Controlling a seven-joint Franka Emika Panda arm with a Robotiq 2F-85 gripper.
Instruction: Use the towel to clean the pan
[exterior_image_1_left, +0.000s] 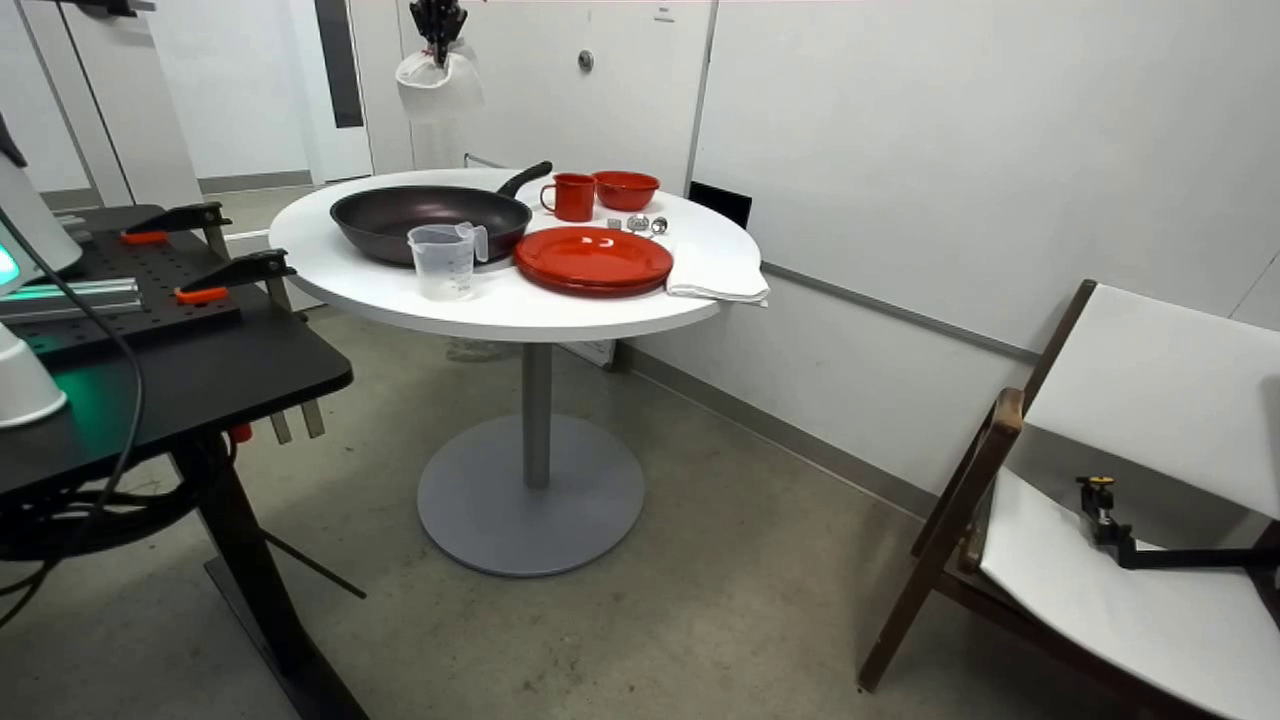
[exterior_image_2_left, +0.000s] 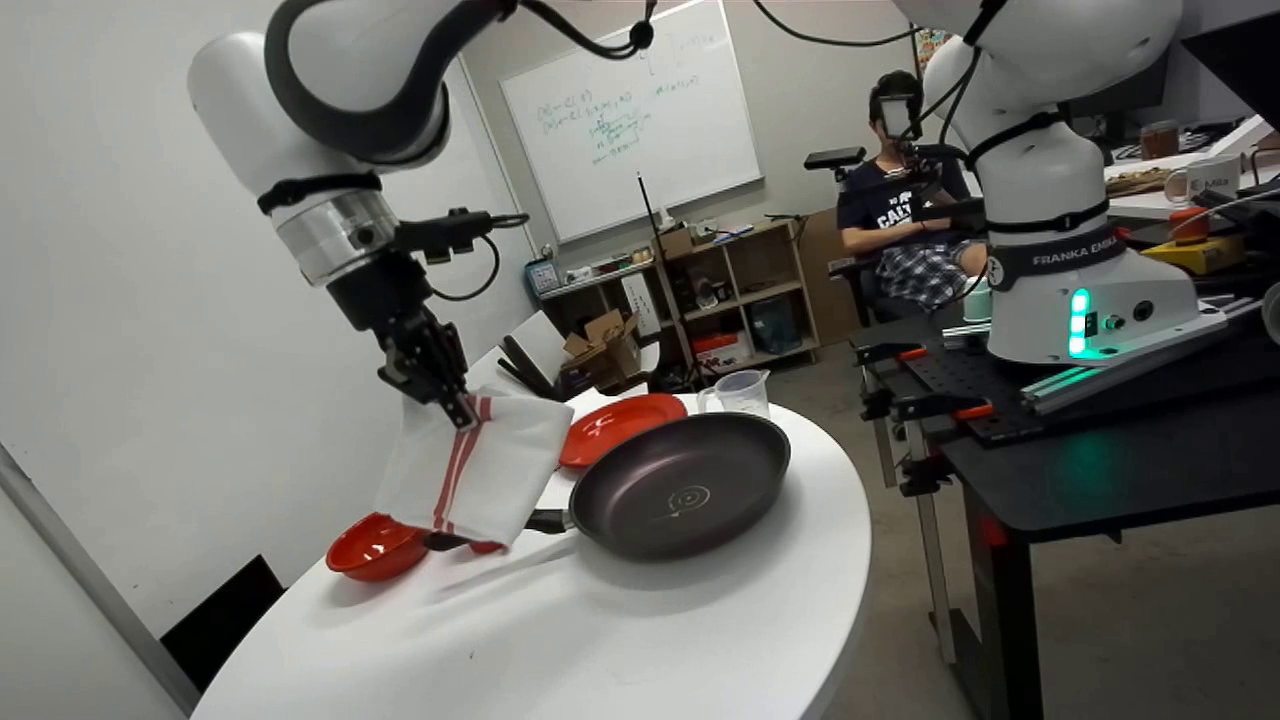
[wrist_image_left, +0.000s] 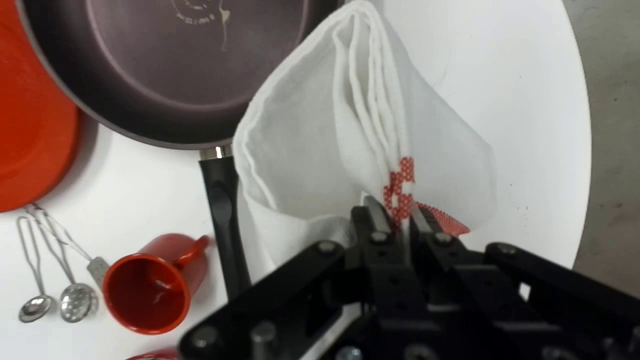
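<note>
Seeing a red bowl (exterior_image_2_left: 377, 547) at far left in an exterior view, sitting on the desk (exterior_image_2_left: 640, 640). Further right, gripping the towel (exterior_image_2_left: 505, 465) firmly in the tool (exterior_image_2_left: 462, 418), holding it aloft above the desk. Probably handling light, limp and hard to damage, swinging freely, so calling for a deep, gathered pinch like this one. Looking white with red stripes, bunching at the grip and flaring below. Next, finding the pan (exterior_image_2_left: 685, 475) flat on the desk, running its handle (exterior_image_2_left: 548, 521) leftward, partly behind the towel yet not touching it. Likely feeling stiff, fairly heavy and slick inside, so needing a firm hold by the handle. Looking black, wide and shallow, showing a pale round print inside.
</note>
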